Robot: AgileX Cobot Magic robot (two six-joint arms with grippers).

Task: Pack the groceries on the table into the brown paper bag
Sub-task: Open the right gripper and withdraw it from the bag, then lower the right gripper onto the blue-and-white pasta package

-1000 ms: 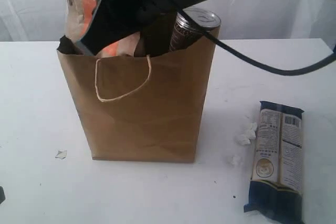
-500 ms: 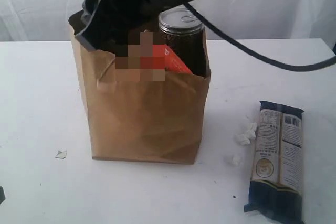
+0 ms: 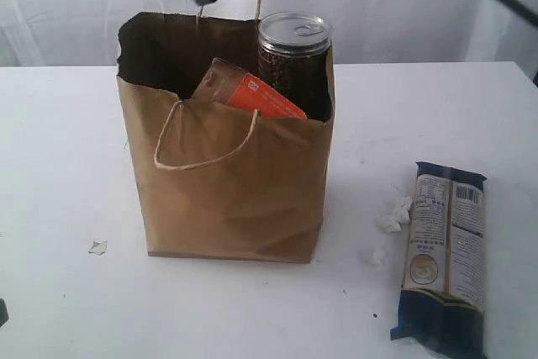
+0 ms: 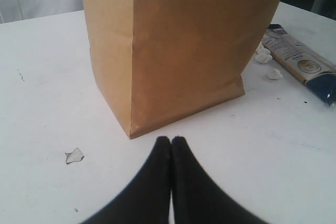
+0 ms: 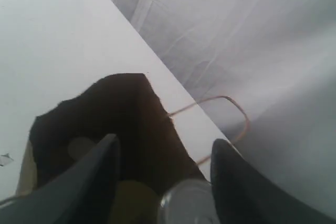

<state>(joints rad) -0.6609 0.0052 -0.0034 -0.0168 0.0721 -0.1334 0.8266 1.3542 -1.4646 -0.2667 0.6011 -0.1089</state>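
Observation:
The brown paper bag (image 3: 227, 195) stands upright in the middle of the table (image 3: 67, 166). Inside it, a dark pull-tab can (image 3: 293, 50) sticks up above the rim, and a brown-orange pouch (image 3: 249, 94) leans beside the can. The long dark-ended pasta packet (image 3: 444, 260) lies flat on the table to the bag's right. My right gripper (image 5: 165, 141) hangs open above the bag's mouth with nothing between its fingers; the can's lid (image 5: 191, 203) shows below. My left gripper (image 4: 171, 139) hangs shut and empty above the table, pointing at the bag's bottom corner (image 4: 130, 132).
Small white crumbs (image 3: 393, 214) lie between the bag and the pasta packet, and a white scrap (image 3: 98, 247) lies left of the bag. A pale curtain (image 3: 420, 6) hangs behind the table. The bag's cord handle (image 3: 206, 153) droops on its front.
My right gripper opened, released the brown-orange pouch into the bag and rose above the rim. The bag shifted and its mouth now stands open.

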